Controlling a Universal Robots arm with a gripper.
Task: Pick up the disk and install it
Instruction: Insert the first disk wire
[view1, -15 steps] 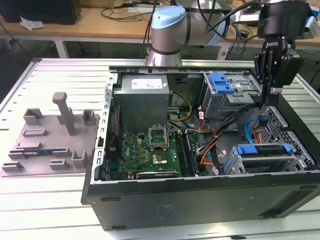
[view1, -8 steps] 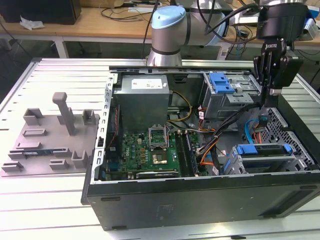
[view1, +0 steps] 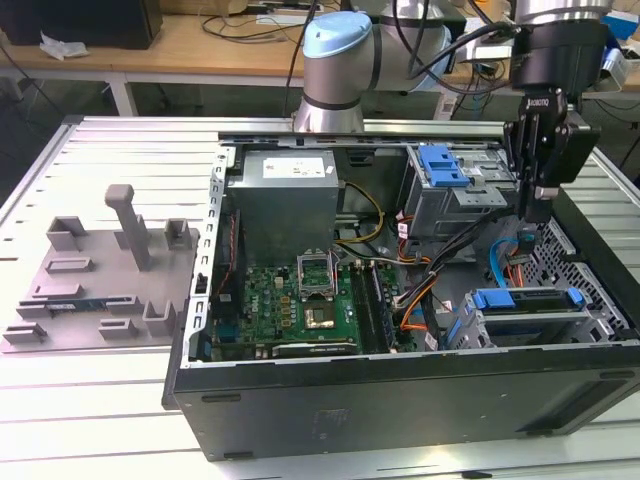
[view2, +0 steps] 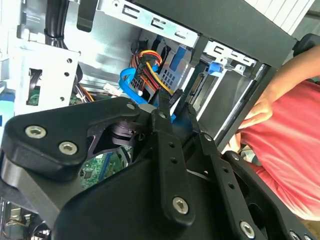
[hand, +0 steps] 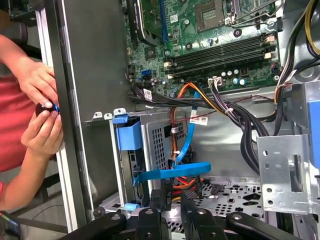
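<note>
Exterior view: gripper (view1: 537, 205) hangs over open computer case (view1: 400, 400), on exterior view's right, just above blue cable (view1: 497, 262). Disk (view1: 525, 305) sits in drive cage at case's near corner on exterior view's right, blue rail on top, below gripper, not touching it. Both wrist views: jaws parted by narrow gap, pinching something. Motherboard (view1: 300, 300) lies toward exterior view's left of disk. Person's hand (hand: 45, 132) just beside case's outer wall.

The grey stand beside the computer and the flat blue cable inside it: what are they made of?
The grey stand looks like matte plastic, perhaps moulded or printed: even dull grey, no shine. The blue cable seems plastic-sheathed and flexible: smooth, slightly glossy, bending in a curve.
</note>
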